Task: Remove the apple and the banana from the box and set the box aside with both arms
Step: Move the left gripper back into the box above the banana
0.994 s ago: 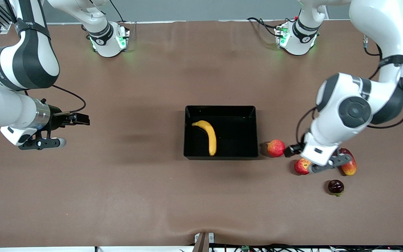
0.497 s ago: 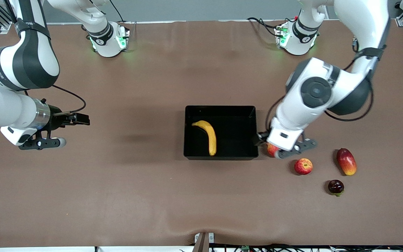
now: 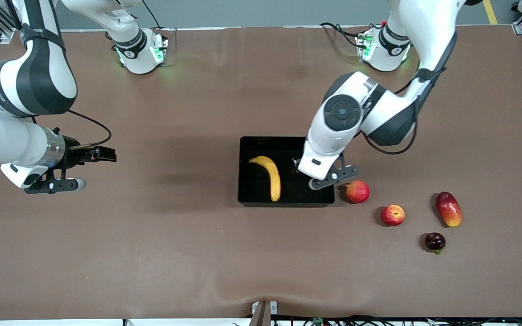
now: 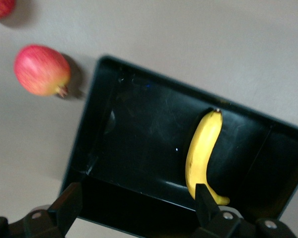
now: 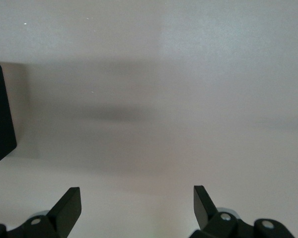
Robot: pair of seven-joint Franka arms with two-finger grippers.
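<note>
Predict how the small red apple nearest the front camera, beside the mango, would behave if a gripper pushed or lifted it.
The apple looks round and rests free on the flat table, so a push would probably roll it. Its skin seems smooth and glossy, so fingers might slip unless they close across its widest part. It appears firm and small enough to hold its shape when lifted.

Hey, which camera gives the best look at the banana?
The front view: the whole banana lies unobstructed in the black tray. The left wrist view shows it closer, but its lower end sits beside a finger of that arm's gripper. The right wrist view misses it.
</note>
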